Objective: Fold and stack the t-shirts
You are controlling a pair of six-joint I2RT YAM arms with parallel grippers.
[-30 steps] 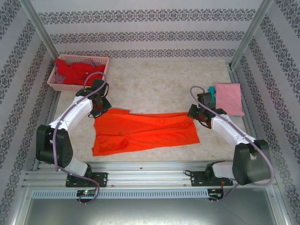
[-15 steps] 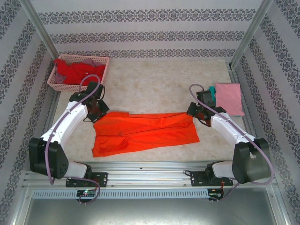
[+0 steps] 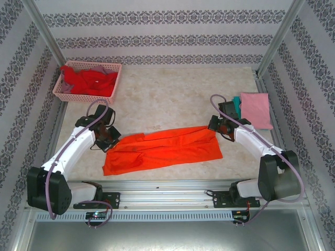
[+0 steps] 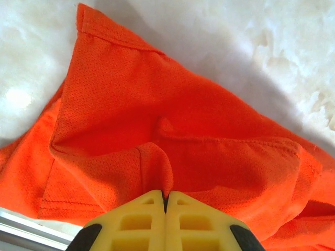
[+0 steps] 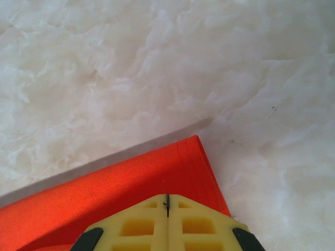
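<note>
A bright orange t-shirt lies folded lengthwise across the near middle of the table. My left gripper is shut on its far left corner; in the left wrist view a fold of orange cloth is pinched between the yellow fingers of that gripper. My right gripper is shut on the far right corner, its tips closed over the hemmed edge of the orange cloth. A folded pink t-shirt lies on a teal one at the right.
A pink lattice basket stands at the far left corner and holds a red t-shirt and a bit of grey cloth. Patterned walls and metal posts close in the table. A metal rail runs along the near edge.
My left arm has swung toward the near left, dragging the shirt's far left corner nearer. The right gripper has stayed almost still on its corner.
</note>
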